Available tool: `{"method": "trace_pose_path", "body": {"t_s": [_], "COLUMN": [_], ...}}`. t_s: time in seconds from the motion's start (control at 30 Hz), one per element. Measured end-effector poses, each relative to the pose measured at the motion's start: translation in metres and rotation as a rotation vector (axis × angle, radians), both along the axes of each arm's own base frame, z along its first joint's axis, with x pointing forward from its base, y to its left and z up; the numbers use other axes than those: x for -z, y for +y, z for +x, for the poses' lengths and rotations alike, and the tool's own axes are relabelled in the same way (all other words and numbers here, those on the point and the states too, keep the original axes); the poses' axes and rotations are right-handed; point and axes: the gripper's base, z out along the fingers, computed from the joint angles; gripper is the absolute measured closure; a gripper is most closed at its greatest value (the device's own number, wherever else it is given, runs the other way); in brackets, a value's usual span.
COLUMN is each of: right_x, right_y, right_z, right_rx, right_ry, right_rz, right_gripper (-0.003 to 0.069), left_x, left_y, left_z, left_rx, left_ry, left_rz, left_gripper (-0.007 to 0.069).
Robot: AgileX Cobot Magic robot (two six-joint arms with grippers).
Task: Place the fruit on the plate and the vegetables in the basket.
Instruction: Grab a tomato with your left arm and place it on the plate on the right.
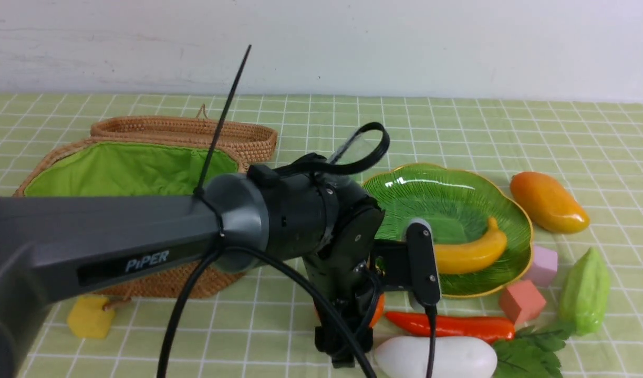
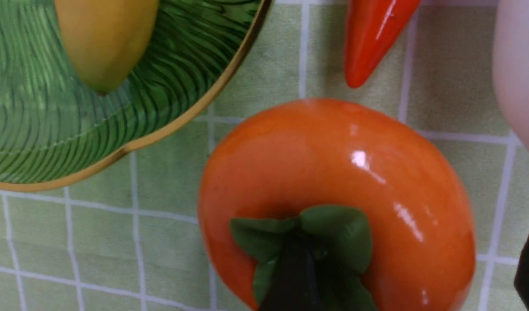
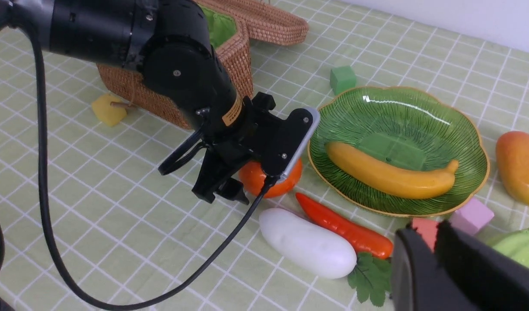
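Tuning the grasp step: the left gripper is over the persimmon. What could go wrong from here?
1. The left gripper is open, but one finger lines up over the persimmon cap, not its side. Closing may pinch off-centre, and the glossy fruit could squirt out.
2. The red pepper tip and the radish lie close by and may get knocked.

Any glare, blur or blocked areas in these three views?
Front view: the left arm fills the foreground and hides most of the persimmon; a white glare streak sits on the plate. Left wrist view: the persimmon is close and slightly soft, with small highlights. Right wrist view: the scene is sharp, the right claw a dark blur at the edge.
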Motion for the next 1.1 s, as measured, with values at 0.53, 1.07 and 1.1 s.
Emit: {"method": "trace_pose_path", "body": {"t_s": [0.53,1.07,1.1], "right_x": [0.000,0.000,0.000], "right_y": [0.000,0.000,0.000], "right_z": [0.000,0.000,0.000], "right_rx": [-0.001,-0.001,-0.001], "right_ry": [0.004,0.004,0.004], "right_rz": [-0.002,-0.002,-0.002], "right_gripper": [0.0561,0.0550,0.0549], "left_x": [0.000,-0.031,-0.035], "left_y": [-0.002,0.011,0.012], "left_z": [0.005,-0.006,-0.007], "left_rx": [-0.045,-0.067,-0.073], "left_ry": [-0.024,-0.026,-0.037], "left_rz": [-0.022,-0.025,-0.027], "left_gripper": [0.0169,0.0172,0.0172]}}
